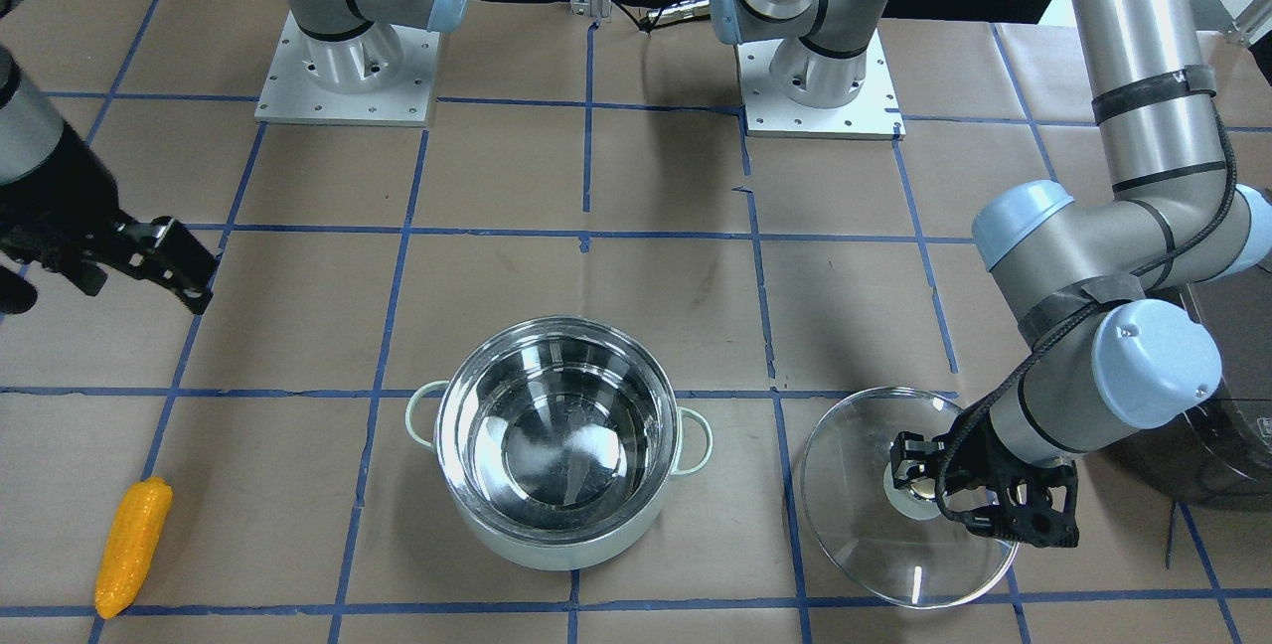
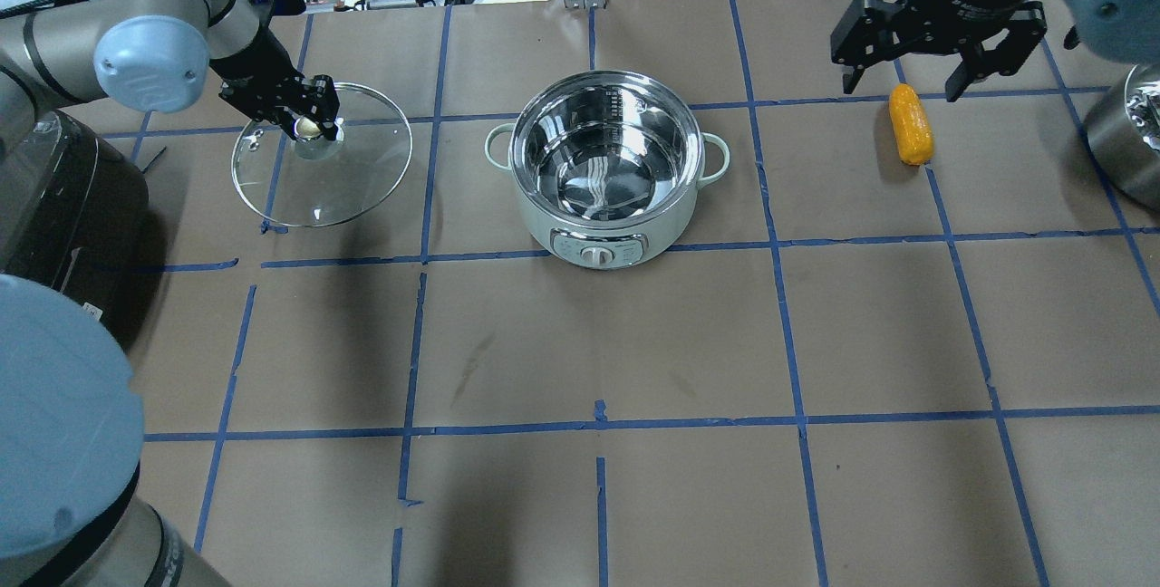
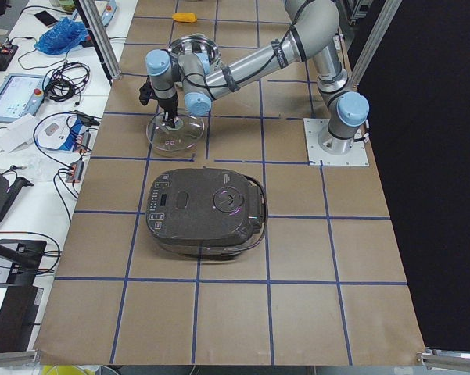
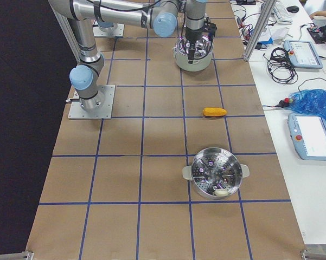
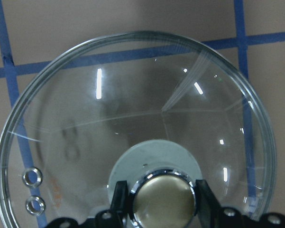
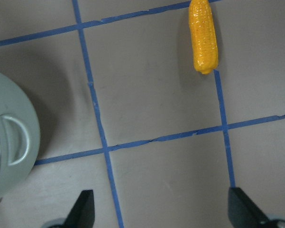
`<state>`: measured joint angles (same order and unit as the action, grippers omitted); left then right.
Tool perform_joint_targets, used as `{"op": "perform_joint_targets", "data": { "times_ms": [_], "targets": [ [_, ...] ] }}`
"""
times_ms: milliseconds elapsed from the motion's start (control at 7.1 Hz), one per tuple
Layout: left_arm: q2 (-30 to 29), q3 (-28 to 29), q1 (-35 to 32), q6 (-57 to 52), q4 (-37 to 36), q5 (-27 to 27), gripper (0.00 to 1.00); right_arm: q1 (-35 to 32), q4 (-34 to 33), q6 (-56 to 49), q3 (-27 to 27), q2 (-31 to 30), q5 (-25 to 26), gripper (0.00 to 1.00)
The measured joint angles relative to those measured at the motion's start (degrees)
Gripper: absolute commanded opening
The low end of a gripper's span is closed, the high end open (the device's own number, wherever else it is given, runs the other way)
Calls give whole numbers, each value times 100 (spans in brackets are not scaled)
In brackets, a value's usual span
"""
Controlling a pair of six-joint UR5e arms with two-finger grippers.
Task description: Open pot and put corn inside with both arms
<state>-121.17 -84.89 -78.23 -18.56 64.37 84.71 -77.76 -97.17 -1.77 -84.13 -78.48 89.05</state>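
Gridding the brown table [image 2: 634,342], blue tape [image 2: 507,430] underlies the pot [image 2: 605,161].

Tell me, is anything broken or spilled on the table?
Nothing stands out. The pot stands upright and empty, the left gripper holds its glass lid by the knob beside it, and the corn lies whole on the table.

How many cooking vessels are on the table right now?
3: the green pot mid-table, a dark rice cooker at the robot's left end, a steel steamer pot at its right end. None seems hidden.
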Motion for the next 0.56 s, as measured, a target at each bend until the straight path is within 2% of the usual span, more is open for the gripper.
{"op": "perform_joint_targets", "data": {
  "times_ms": [282,563],
  "targets": [
    [-52,-28,1,92,-38,-7,100,371,-401,-654,264,956,-10,94],
    [20,47,-25,360,12,18,100,483,-1234,-947,123,1538,-16,92]
  ]
}}
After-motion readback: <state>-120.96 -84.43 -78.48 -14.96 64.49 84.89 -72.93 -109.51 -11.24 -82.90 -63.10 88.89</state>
